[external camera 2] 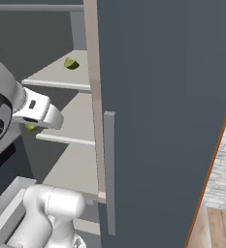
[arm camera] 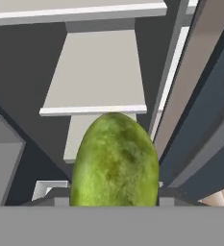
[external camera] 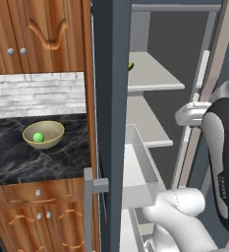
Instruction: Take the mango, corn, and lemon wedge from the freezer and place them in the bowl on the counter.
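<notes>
1. Left base view: the freezer (external camera: 150, 123) stands open, its pale shelves bare except for a sliver of yellow-green at the upper shelf's left edge, likely the lemon wedge (external camera: 131, 66), mostly hidden by the door frame. The bowl (external camera: 43, 134) sits on the black worktop (external camera: 17, 157) beside the freezer, with a small bright green round item (external camera: 38, 137) already inside it. The bowl is placed close to the open door, so I judge each carry is a short swing out and left. The arm's wrist reaches into the freezer space; the fingers are hidden behind it here.

2. Right base view: the lemon wedge (external camera 2: 71, 63) rests on the upper shelf, rind side down, apart from the arm. Beneath the white wrist a patch of green (external camera 2: 31, 127) peeks out, which I take to be the held mango, level with the middle shelf.

3. Hand view: the mango (arm camera: 114, 161) rises straight from between the fingers, so they appear pinched on its lower end, though the tips themselves are hidden by the fruit. Its long axis runs along the fingers' reach, rounded end pointing away from the hand toward the shelves. Held that way, it can probably be drawn out past the shelf edges cleanly.
</notes>
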{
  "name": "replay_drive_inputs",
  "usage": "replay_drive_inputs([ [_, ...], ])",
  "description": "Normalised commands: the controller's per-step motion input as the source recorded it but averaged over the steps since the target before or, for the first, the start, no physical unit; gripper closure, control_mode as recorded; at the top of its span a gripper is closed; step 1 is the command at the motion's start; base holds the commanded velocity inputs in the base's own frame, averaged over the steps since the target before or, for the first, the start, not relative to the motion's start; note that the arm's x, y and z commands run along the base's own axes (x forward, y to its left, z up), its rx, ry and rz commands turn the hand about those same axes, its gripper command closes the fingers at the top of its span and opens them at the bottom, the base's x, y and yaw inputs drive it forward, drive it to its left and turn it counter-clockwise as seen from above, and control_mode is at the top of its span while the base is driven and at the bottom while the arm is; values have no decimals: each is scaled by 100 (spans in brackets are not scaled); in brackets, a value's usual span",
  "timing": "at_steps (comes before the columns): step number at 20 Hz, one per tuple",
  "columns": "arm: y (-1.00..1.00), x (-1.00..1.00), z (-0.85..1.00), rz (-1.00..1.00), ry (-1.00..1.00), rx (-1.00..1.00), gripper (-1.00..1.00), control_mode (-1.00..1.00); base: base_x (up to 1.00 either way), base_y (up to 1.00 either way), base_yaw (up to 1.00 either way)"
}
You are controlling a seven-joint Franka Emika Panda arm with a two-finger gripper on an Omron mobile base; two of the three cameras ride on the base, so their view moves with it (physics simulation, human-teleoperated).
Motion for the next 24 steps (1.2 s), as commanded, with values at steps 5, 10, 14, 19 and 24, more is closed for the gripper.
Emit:
replay_drive_inputs([
  [5, -1, -49, -5, 0, 9, 0, 100, -100, 0, 0, 0],
  [10, 0, -22, -8, 0, 3, 0, 100, -100, 0, 0, 0],
  [14, 0, -7, -3, 0, 0, 0, 100, 100, -46, -7, 0],
  [19, 0, 0, 0, 0, 0, 0, 100, 100, -100, -14, -1],
  [24, 0, 0, 0, 0, 0, 0, 100, 100, -100, 12, -5],
])
